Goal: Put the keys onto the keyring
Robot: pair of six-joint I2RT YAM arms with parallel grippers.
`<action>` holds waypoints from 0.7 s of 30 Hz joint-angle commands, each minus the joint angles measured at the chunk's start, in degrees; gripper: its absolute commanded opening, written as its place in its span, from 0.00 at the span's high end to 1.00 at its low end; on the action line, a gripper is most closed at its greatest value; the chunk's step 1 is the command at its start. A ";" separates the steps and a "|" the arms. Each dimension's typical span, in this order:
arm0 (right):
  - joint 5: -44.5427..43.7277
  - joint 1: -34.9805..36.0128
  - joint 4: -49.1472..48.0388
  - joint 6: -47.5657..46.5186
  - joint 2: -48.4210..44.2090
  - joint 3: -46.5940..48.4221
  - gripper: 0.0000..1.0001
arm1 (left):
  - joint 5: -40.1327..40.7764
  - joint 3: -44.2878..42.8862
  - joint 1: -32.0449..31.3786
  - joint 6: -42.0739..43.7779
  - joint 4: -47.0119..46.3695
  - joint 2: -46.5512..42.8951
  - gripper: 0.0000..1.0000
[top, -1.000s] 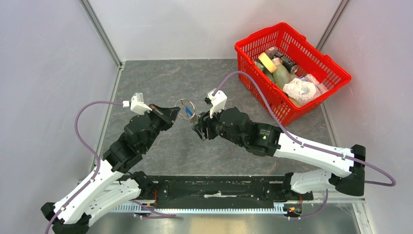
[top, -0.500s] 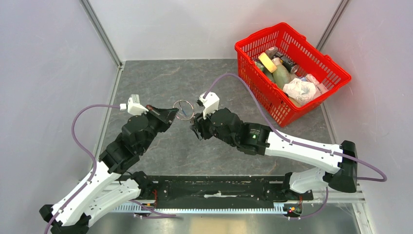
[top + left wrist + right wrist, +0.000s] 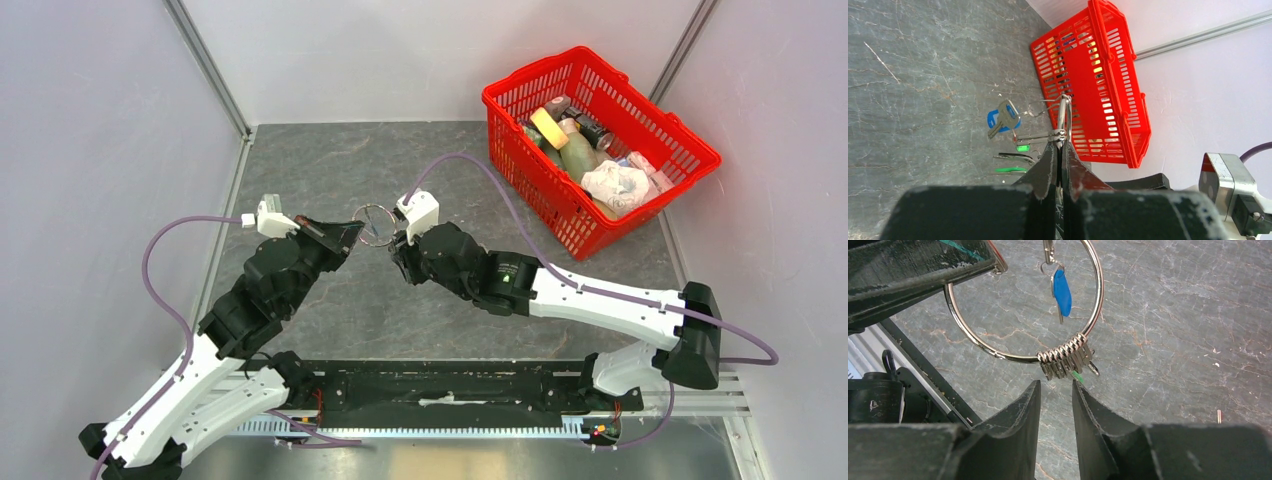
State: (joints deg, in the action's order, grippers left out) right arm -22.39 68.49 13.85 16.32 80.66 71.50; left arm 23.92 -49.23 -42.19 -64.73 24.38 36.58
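Note:
The keyring (image 3: 376, 222) is a thin silver wire ring held up between the two arms. My left gripper (image 3: 352, 232) is shut on its rim, seen edge-on in the left wrist view as the keyring (image 3: 1063, 117) above the left gripper (image 3: 1059, 146). A blue-headed key (image 3: 1062, 290) hangs inside the keyring (image 3: 993, 352), and a cluster of small silver clips (image 3: 1066, 359) sits on its lower rim. My right gripper (image 3: 1056, 385) stands open just below that cluster, nothing between its fingers. A green key tip (image 3: 1078, 376) shows at its right fingertip. Blue key (image 3: 1000, 118) and green keys (image 3: 1010, 169) dangle beside the ring.
A red basket (image 3: 560, 215) full of household items stands at the back right, also seen as the red basket (image 3: 1088, 75) behind the ring. Grey marbled table (image 3: 330, 160) lies below, with white walls on both sides.
My right gripper has moved left up to the keyring and its jaws have narrowed. The left arm has shifted slightly, still gripping the ring.

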 commanded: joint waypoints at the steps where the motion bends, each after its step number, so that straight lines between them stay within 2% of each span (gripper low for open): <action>1: -0.71 0.05 -3.26 -0.67 0.38 3.38 0.65 | 2.18 -2.72 0.10 -2.69 -1.09 -0.75 0.98; 13: -0.96 0.02 -3.67 -0.63 2.28 5.46 0.70 | 2.09 -2.67 0.10 -2.51 -1.09 -0.97 0.98; 17: -1.82 0.05 -3.59 -0.72 2.72 5.67 0.81 | 2.06 -2.71 0.09 -2.51 -1.09 -0.98 0.98; 20: -2.70 0.06 -3.23 -0.81 2.71 6.02 0.98 | 2.09 -2.71 0.07 -2.51 -1.09 -1.07 0.98; 21: -3.17 0.06 -3.04 -0.85 2.55 6.08 1.00 | 2.10 -2.71 0.09 -2.43 -1.09 -1.13 0.98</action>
State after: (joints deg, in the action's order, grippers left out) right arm -23.22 68.49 12.53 15.77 83.40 74.41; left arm 23.94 -49.56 -42.19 -64.75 24.86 36.12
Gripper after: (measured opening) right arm 0.021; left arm 0.045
